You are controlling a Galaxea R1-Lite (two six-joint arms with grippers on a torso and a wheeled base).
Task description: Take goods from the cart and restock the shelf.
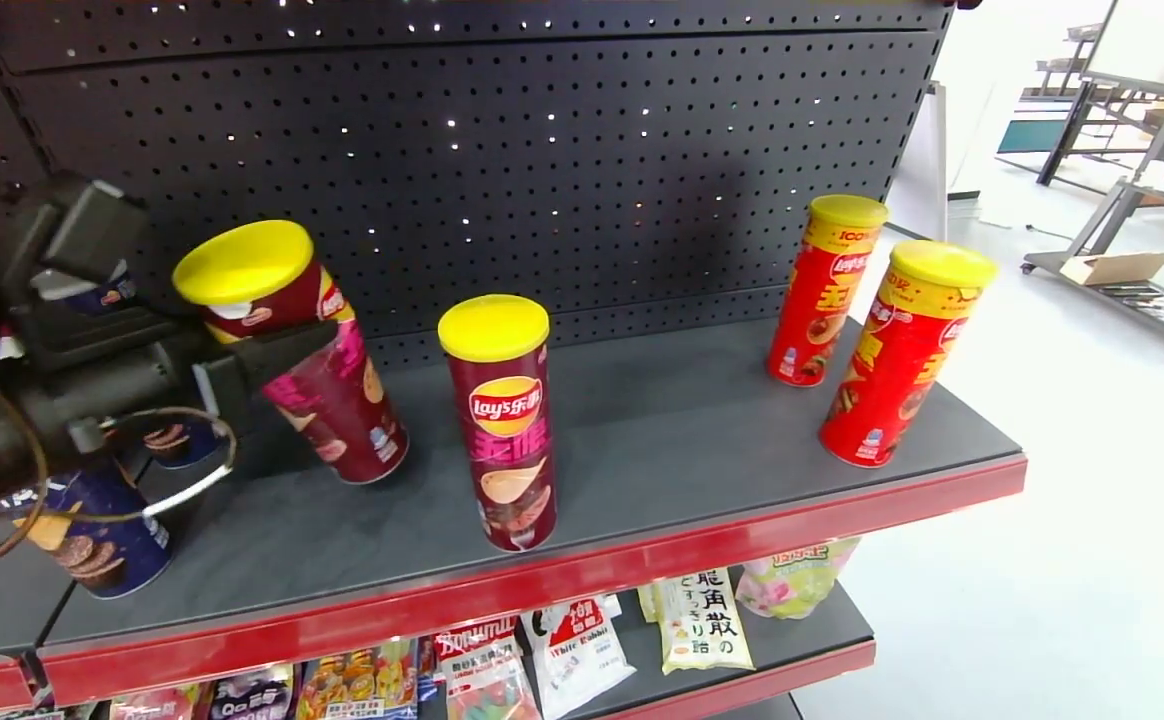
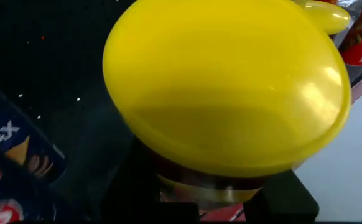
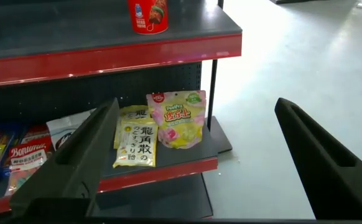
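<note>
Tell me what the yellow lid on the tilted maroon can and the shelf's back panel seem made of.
The yellow lid of the maroon can: likely plastic, smooth and semi-glossy, with soft highlights. The back panel: probably painted sheet metal, matte dark, punched with regular holes letting light through.

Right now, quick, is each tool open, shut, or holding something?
Left tool: closed on the tilted maroon chip can.
Right tool: open, holding nothing.

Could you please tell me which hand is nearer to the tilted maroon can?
Left. The left hand grips the tilted can just under its lid; the right hand hangs open, low before the lower shelf.
</note>
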